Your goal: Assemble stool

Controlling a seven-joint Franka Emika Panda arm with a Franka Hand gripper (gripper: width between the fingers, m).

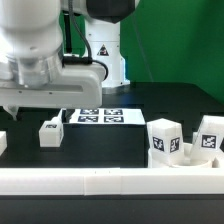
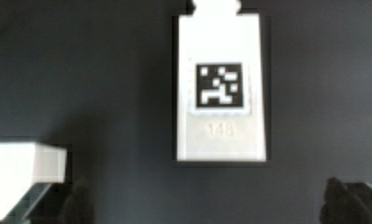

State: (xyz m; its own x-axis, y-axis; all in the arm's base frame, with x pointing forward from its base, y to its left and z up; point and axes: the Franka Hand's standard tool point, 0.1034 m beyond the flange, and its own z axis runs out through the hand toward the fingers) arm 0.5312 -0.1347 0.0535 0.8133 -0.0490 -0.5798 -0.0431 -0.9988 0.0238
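The pincer (image 2: 192,205) gapes most of the way open, holding nothing. Its dark fingertips (image 2: 352,197) hang apart above the black table (image 2: 94,80), with a tagged white leg (image 2: 222,90) lying flat just ahead of the gap, apparently lined up for a grasp. In the exterior view, from the left: a small leg (image 1: 50,132) (likely that same one) at seven o'clock of the marker board (image 1: 103,117), then a blocky leg (image 1: 165,140) and a second blocky leg (image 1: 210,140) at four o'clock — parked just behind the rail (image 1: 100,182), probably to stay within reach. The seat shows under the two blocky legs.
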